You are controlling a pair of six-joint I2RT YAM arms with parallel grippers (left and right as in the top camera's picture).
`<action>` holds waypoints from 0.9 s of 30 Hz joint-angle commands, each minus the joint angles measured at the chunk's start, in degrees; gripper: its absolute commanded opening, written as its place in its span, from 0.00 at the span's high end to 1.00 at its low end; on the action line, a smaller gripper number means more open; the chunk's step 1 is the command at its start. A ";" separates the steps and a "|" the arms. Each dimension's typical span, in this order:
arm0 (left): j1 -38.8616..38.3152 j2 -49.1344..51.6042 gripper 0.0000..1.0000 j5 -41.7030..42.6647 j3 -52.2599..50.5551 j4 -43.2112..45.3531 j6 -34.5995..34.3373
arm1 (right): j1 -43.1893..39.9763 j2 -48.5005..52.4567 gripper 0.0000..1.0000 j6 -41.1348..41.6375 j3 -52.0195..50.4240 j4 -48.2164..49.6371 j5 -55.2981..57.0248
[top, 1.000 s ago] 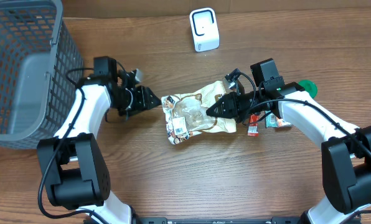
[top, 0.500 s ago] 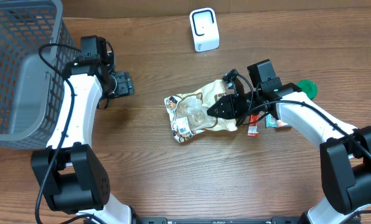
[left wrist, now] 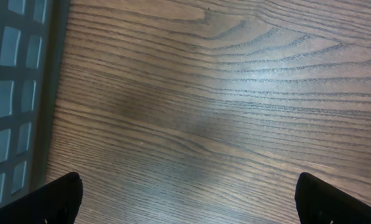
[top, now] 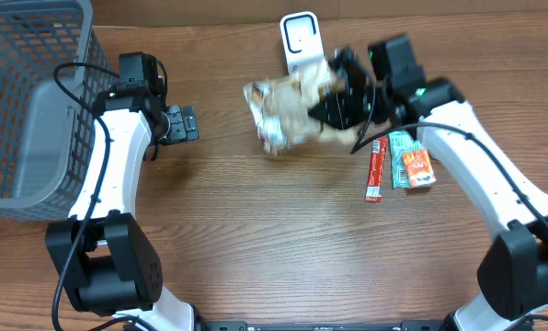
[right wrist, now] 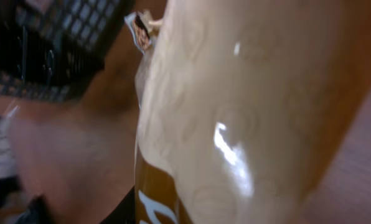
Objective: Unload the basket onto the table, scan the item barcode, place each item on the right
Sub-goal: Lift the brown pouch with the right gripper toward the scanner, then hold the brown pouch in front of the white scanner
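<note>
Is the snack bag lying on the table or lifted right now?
Lifted: the right gripper holds the snack bag up at the white scanner.

The whole desk (top: 256,257) is being viewed from straight above. Wood beside the basket (left wrist: 11,93) is being framed closely by the left wrist camera, the bag (right wrist: 248,93) by the right.

no readable text, bag (top: 283,110) print blurred
</note>
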 commanded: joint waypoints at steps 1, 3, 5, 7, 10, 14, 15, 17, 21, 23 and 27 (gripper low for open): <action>0.13 -1.36 0.00 -0.98 0.98 0.15 -0.17 | 1.90 -3.15 0.96 -11.32 9.81 -2.49 14.16; 0.15 -1.36 0.01 -0.98 0.98 0.15 -0.17 | 3.30 -3.15 0.96 -18.53 13.68 -3.23 22.53; 0.13 -1.36 0.00 -0.98 0.98 0.15 -0.17 | 4.90 -3.15 0.96 -26.93 15.52 -2.03 29.07; 0.15 -1.36 0.00 -0.98 0.98 0.15 -0.17 | 6.12 -3.13 0.96 -33.53 15.56 1.05 33.66; 0.13 -1.36 0.00 -0.98 0.98 0.15 -0.17 | 7.45 -2.08 0.96 -40.59 15.56 6.34 37.68; 0.13 -1.36 0.00 -0.98 0.98 0.15 -0.17 | 8.00 0.68 0.96 -45.94 15.54 12.68 41.16; 0.13 -1.36 0.01 -0.98 0.98 0.17 -0.17 | 8.00 1.53 0.96 -46.71 15.54 14.10 42.32; 0.13 -1.36 0.01 -0.98 0.98 0.15 -0.17 | 8.00 3.45 0.96 -46.86 15.54 17.25 45.16; 0.13 -1.36 0.01 -0.98 0.98 0.15 -0.17 | 8.07 7.85 0.96 -48.39 15.54 23.19 46.71; 0.15 -1.36 0.00 -0.98 0.98 0.15 -0.17 | 8.24 10.43 0.96 -48.41 15.54 27.04 47.23; 0.13 -1.36 0.00 -0.98 0.98 0.15 -0.17 | 8.26 14.64 0.96 -48.39 15.54 34.60 47.82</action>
